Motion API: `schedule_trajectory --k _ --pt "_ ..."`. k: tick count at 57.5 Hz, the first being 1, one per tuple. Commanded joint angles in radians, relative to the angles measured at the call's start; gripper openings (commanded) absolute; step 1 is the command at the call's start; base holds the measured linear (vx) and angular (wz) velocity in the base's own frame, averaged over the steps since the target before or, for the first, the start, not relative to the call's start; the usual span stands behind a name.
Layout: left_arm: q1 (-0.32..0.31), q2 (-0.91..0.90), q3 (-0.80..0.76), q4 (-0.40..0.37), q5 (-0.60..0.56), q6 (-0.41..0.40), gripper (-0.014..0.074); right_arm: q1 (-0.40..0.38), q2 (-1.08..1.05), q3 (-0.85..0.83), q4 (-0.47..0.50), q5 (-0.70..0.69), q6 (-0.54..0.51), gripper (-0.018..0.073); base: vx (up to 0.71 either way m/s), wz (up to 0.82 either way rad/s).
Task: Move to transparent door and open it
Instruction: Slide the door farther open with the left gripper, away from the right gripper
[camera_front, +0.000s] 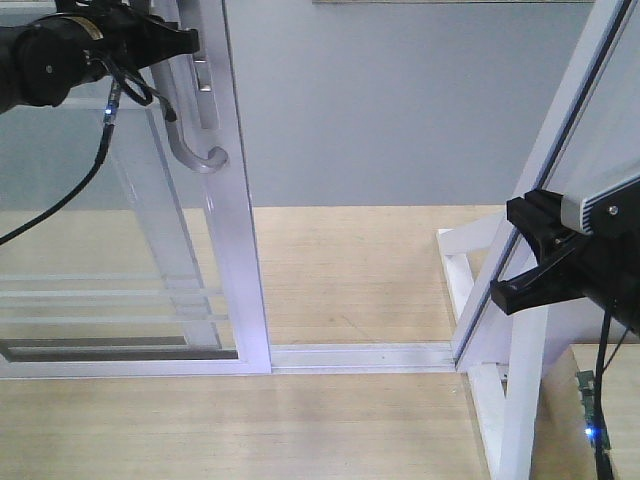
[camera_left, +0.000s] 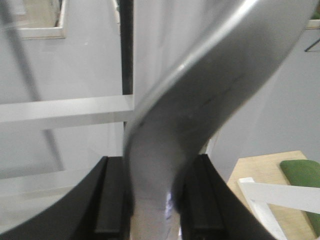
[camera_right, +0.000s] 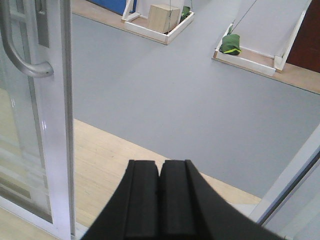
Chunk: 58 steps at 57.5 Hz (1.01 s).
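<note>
The transparent door (camera_front: 100, 240) stands at the left in the front view, with a white frame and thin white bars low on the glass. Its grey hook-ended handle (camera_front: 195, 150) hangs on the right stile (camera_front: 240, 250). My left gripper (camera_front: 185, 45) reaches in from the upper left and is shut on that handle. In the left wrist view the handle (camera_left: 190, 125) fills the space between the black fingers (camera_left: 112, 200) of the left gripper (camera_left: 155, 165). My right gripper (camera_right: 160, 167) is shut and holds nothing; it hovers at the right (camera_front: 520, 285), apart from the door (camera_right: 57, 125).
A second white-framed glass panel (camera_front: 580, 130) without a handle leans at the right, braced by a white wooden frame (camera_front: 520, 400). A floor track (camera_front: 360, 355) runs between the panels. Beyond lie grey floor, a wooden box (camera_right: 163, 17) and a green bundle (camera_right: 231, 44).
</note>
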<state>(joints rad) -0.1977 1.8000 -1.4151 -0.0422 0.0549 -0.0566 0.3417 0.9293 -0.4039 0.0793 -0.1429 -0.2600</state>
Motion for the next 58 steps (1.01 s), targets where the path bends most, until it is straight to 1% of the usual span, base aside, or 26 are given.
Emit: schedule_trajectory --k 1,13,19,28,35,40,43,46,58 --pt "0.029 -0.072 -0.04 -0.002 -0.146 0.004 0.0 0.0 -0.014 -0.029 -0.002 -0.078 -0.009 0.0002 0.0 0.0" --pt "0.053 -0.072 -0.04 -0.002 -0.133 0.004 0.0 0.0 -0.014 -0.029 -0.002 -0.078 -0.009 0.0002 0.0 0.0" --pt "0.065 -0.083 -0.039 -0.001 -0.106 0.006 0.0 0.0 -0.014 -0.029 -0.002 -0.076 -0.009 0.0002 0.0 0.01" --pt "0.093 -0.123 -0.039 0.035 -0.07 0.015 0.0 0.0 -0.014 -0.029 -0.002 -0.068 -0.009 0.0002 0.0 0.0" --pt "0.108 -0.168 -0.039 0.035 0.018 0.057 0.0 0.0 -0.014 -0.029 -0.002 -0.054 -0.009 0.0002 0.0 0.0" --pt "0.108 -0.198 -0.037 0.035 0.101 0.109 0.0 0.0 -0.014 -0.029 -0.002 -0.051 -0.009 0.0002 0.0 0.0" --pt "0.108 -0.22 -0.019 0.035 0.123 0.141 0.0 0.0 -0.016 -0.029 -0.002 -0.051 -0.009 0.0002 0.0 0.0" --pt "0.108 -0.244 0.01 0.033 0.12 0.154 0.0 0.0 -0.016 -0.029 -0.002 -0.051 -0.007 0.0002 0.0 0.0" --pt "0.106 -0.398 0.203 0.03 0.097 0.154 0.0 0.0 -0.028 -0.029 0.006 -0.05 0.001 0.0002 0.0 0.0"
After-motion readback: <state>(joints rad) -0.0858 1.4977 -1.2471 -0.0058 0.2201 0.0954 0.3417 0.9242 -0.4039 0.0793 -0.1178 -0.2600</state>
